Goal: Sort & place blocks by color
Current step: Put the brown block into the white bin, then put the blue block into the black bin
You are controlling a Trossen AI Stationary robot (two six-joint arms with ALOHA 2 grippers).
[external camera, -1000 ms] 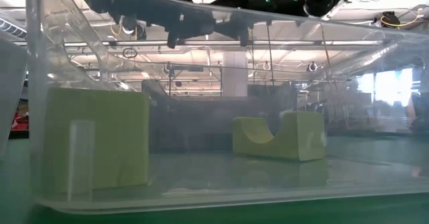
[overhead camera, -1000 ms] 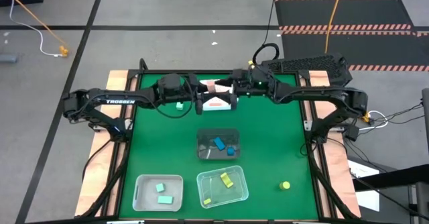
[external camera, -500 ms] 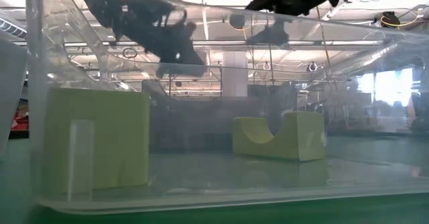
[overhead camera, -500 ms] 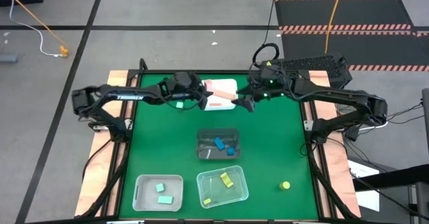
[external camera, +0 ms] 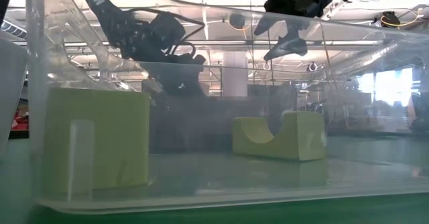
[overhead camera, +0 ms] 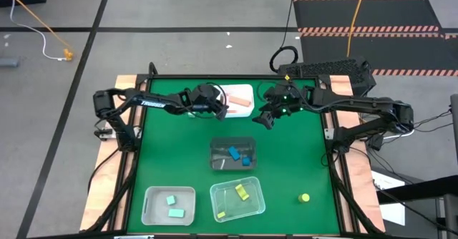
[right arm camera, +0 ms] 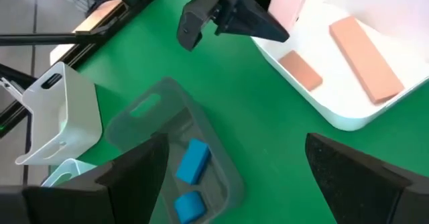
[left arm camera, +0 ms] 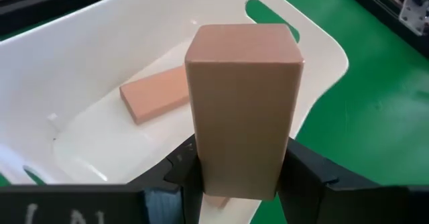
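While hovering over the white bin (left arm camera: 315, 56), my left gripper (left arm camera: 234, 177) is clamping the tan block (left arm camera: 242, 103) between its fingers (left arm camera: 315, 174), long axis pointing straight out; right gripper (overhead camera: 263, 117) is hanging wide open, empty.

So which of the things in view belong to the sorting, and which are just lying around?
Job:
- left gripper holding tan block over white bin
- yellow cylinder, loose on the mat
- dark bin, blue blocks
- right gripper, open

Lying about:
- black keyboard
- orange cable
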